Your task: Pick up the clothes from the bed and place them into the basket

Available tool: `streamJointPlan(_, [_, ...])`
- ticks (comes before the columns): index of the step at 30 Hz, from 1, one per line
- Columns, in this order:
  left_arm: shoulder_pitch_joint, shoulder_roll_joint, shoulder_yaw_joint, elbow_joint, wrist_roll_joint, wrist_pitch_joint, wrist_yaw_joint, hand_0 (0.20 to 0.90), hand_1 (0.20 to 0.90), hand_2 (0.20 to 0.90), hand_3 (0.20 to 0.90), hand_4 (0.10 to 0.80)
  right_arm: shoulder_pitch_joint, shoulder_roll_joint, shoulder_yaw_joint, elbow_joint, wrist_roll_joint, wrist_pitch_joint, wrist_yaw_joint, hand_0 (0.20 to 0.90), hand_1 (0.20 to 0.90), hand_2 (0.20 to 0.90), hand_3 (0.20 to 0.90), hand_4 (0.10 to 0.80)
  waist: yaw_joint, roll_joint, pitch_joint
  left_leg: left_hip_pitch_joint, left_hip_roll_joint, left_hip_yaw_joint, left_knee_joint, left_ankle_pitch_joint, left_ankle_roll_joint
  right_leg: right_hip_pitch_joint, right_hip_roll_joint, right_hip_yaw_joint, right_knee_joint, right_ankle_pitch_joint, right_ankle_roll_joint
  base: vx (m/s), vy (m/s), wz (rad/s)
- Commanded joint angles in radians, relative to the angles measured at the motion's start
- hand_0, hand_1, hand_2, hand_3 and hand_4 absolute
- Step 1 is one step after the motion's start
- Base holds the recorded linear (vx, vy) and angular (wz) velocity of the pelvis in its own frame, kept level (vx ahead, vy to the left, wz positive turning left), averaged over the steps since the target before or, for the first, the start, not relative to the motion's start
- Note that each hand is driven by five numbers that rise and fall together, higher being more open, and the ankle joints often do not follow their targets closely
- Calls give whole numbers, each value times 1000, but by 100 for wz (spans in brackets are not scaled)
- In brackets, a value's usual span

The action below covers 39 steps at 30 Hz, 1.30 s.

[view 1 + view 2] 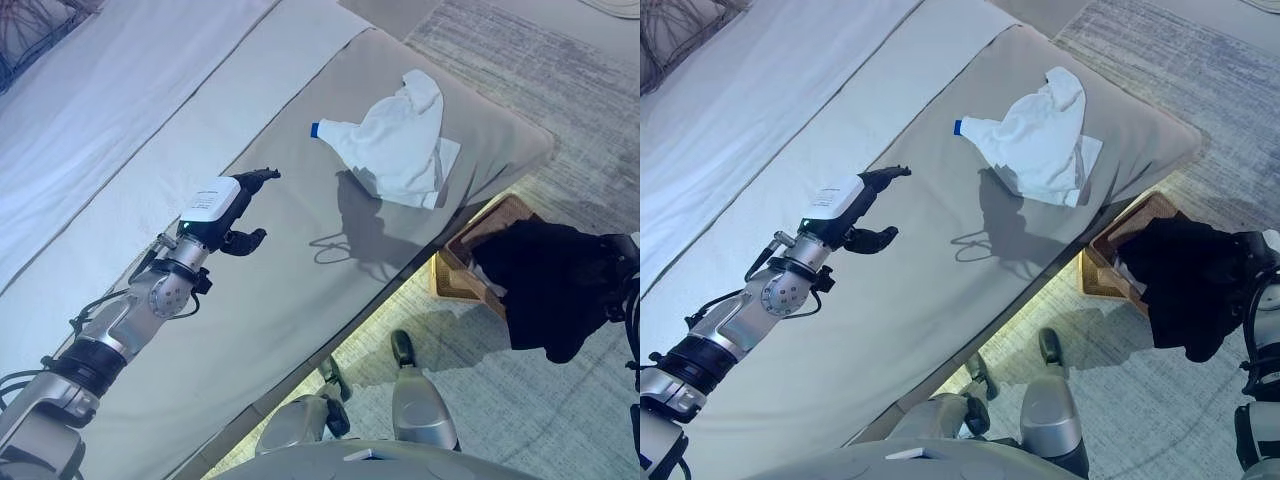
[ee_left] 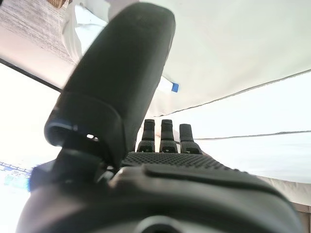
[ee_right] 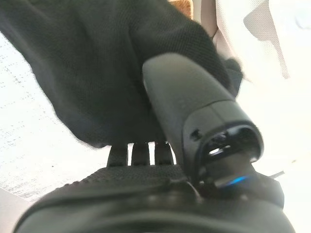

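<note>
A crumpled white garment [image 1: 400,140] with a small blue tag lies on the beige bed cover [image 1: 300,290], near the foot-end corner. My left hand [image 1: 225,215] hovers over the cover a short way short of it, open, thumb apart from the fingers [image 2: 167,133] and holding nothing. At the right edge, my right hand [image 1: 1262,262] is shut on a black garment [image 1: 550,285]; the thumb [image 3: 194,102] presses into the cloth [image 3: 87,63]. The black garment hangs over the woven basket [image 1: 452,272] on the floor beside the bed and covers most of it.
White sheets [image 1: 110,90] cover the far side of the bed. A grey patterned rug [image 1: 570,90] lies on the floor around the bed's corner and under the basket.
</note>
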Motion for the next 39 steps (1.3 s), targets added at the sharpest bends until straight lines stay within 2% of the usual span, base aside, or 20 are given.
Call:
streamJointPlan(1, [-85, 8, 19, -79, -54, -16, 70, 900, 900, 900, 900, 800, -48, -158, 20, -28, -19, -23, -79, 900, 900, 900, 900, 800, 6, -20, -85, 39, 26, -32, 57, -109, -52, -62, -29, -48, 107, -51, 47, 0, 0, 0])
streamJointPlan(14, [-62, 4, 33, -82, -49, -7, 73, 900, 900, 900, 900, 800, -12, -147, 8, -87, -33, -24, -132, 900, 900, 900, 900, 800, 16, -46, -90, 43, 28, -43, 54, -107, -48, -51, -23, -50, 108, -52, 44, 11, 0, 2])
streamJointPlan(20, [-7, -17, 65, -68, -29, -14, 83, 900, 900, 900, 900, 800, -25, -158, -44, -317, -110, -56, -342, 900, 900, 900, 900, 800, 28, -59, -106, 54, 29, -60, 42, -104, -46, -35, -14, -54, 111, -61, 40, 54, 1, 5])
streamJointPlan(24, [18, -36, 81, -47, -20, -31, 85, 900, 900, 900, 900, 800, -36, -143, -70, -468, -186, -46, -348, 900, 900, 900, 900, 800, 38, -59, -114, 52, 25, -76, 46, -106, -44, -32, -12, -58, 124, -75, 37, 45, 15, 1])
streamJointPlan(28, [40, -59, 87, -5, -5, -53, 97, 900, 900, 900, 900, 800, -106, -146, -3, -556, -218, -33, -285, 900, 900, 900, 900, 800, 69, -67, -114, 37, 20, -97, 63, -106, -44, -33, -14, -73, 141, -90, 28, 26, 2, 5])
streamJointPlan(36, [59, -69, 91, 33, 0, -93, 124, 900, 900, 900, 900, 800, -366, -153, 186, -447, -184, -17, -240, 900, 900, 900, 900, 800, 137, -51, -78, -8, 10, -153, 76, -90, -51, -52, -21, -118, 182, -119, 8, -11, -10, 16])
streamJointPlan(39, [50, -64, 90, 33, 7, -113, 133, 900, 900, 900, 900, 800, -462, -157, 255, -396, -168, 3, -244, 900, 900, 900, 900, 800, 170, -43, -32, -65, 12, -176, 162, -101, -52, -106, -29, -158, 297, -167, -22, -101, -28, 22])
